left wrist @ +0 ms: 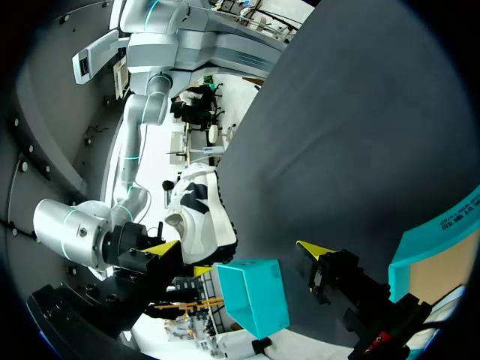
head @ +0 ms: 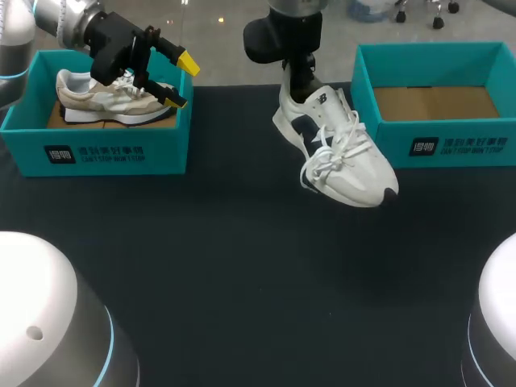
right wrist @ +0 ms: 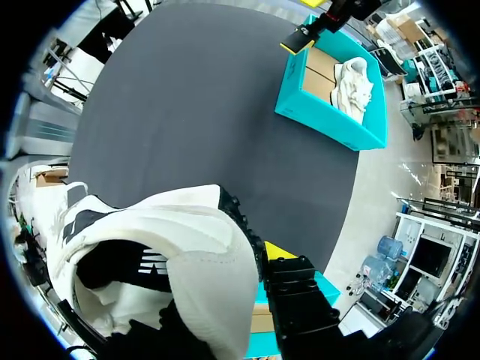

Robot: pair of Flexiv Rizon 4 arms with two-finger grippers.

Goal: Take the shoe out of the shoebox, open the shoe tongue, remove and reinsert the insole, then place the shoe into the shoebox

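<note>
Head view. The right gripper [head: 301, 81] is closed on the heel collar of the white sneaker [head: 347, 161]. The right wrist view shows one yellow-tipped finger outside the collar, and the other appears to be inside the shoe. The sneaker hangs above the table [head: 242, 266] at about 12 o'clock from its centre, with its toe tilted down toward 5 o'clock. It is out of the empty shoebox [head: 379, 145], which stands at 2 o'clock. The left gripper [head: 181, 81] hangs wide open and holds nothing. It is at 10 o'clock, over a second shoebox [head: 24, 153] containing a beige sneaker [head: 105, 101].

Step in hand, as judged: set the shoe down so the tongue can be opened. It should be lowered sole-flat near the table centre, with the toe facing the left arm and the heel grip kept firm to stop it pivoting. The laces [head: 334, 149] hang loose and could snag. The tongue beneath them is not clearly seen.

Markings: a dark logo sits on the sneaker's side panel. A black-and-white emblem and two lines of dark print mark each box front. None of it is transcribed here.
</note>
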